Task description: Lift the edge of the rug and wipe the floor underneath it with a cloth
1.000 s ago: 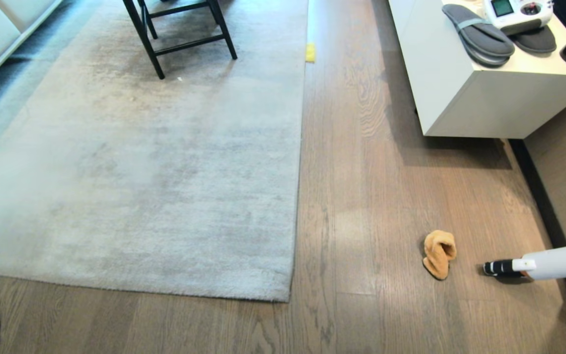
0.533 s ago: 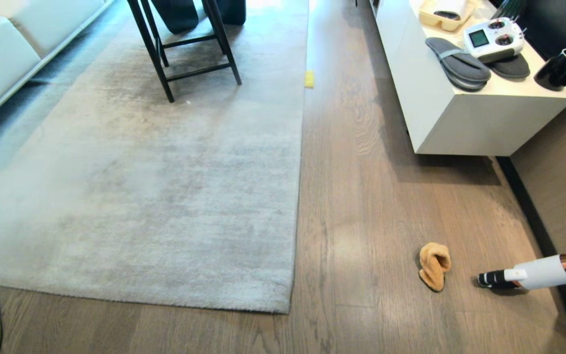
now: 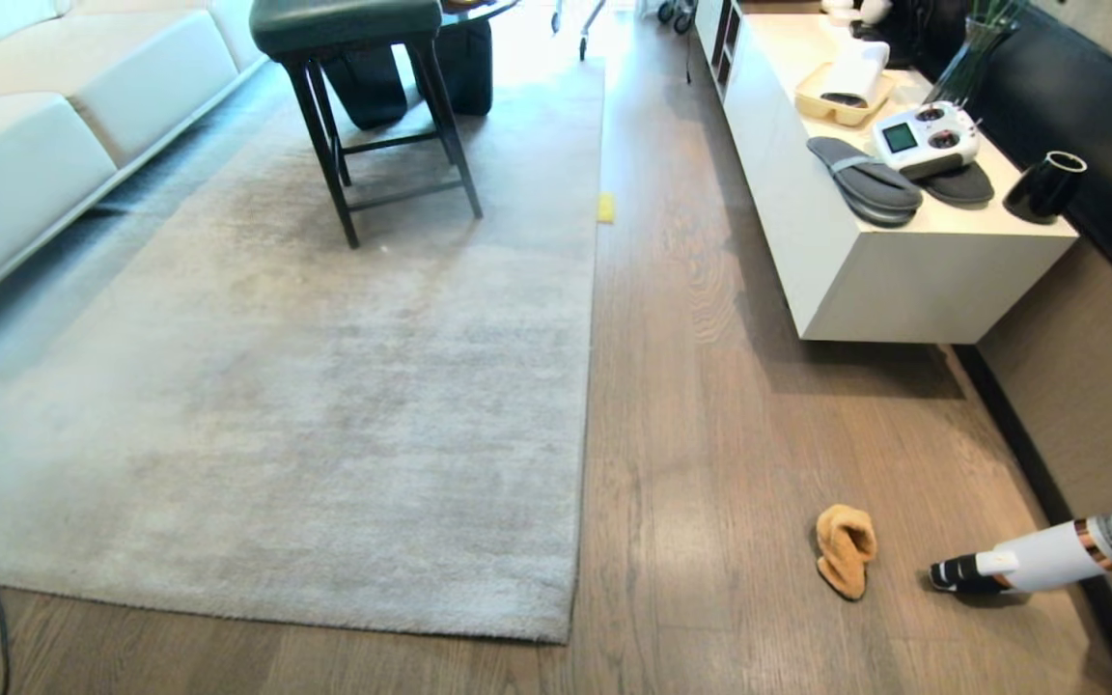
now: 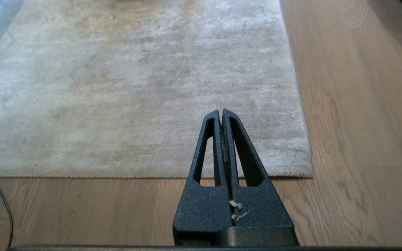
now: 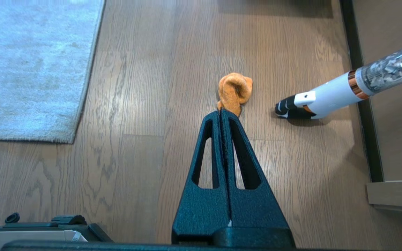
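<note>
Plainly, nothing had been grasped at this moment.
Left gripper (image 4: pixel 221 112): fingers pressed fully together, empty, hanging above the near edge of the rug (image 4: pixel 145 87).
Right gripper (image 5: pixel 221 112): likewise closed tight on nothing, its tips aimed at the cloth (image 5: pixel 234 91) but apart from it.
Cloth position: it lay bunched on the floor (image 3: pixel 710 463), at about two o'clock from the rug's near corner in the head view, well apart from the rug (image 3: pixel 324 386).
Neighbour: a handheld vacuum (image 3: pixel 1019 560) lay at three o'clock of the cloth, near it.
Risk one: reaching for the cloth with closed fingers would likely push the soft lump along the planks instead of taking it.
Risk two: a wide reach could knock the vacuum's nozzle.
Risk three: the rug lay flat, so pinching its edge might slip off the short pile.
Risk four: a stool (image 3: pixel 363 106) stood on the rug at twelve o'clock; lifting too high might tug it.
</note>
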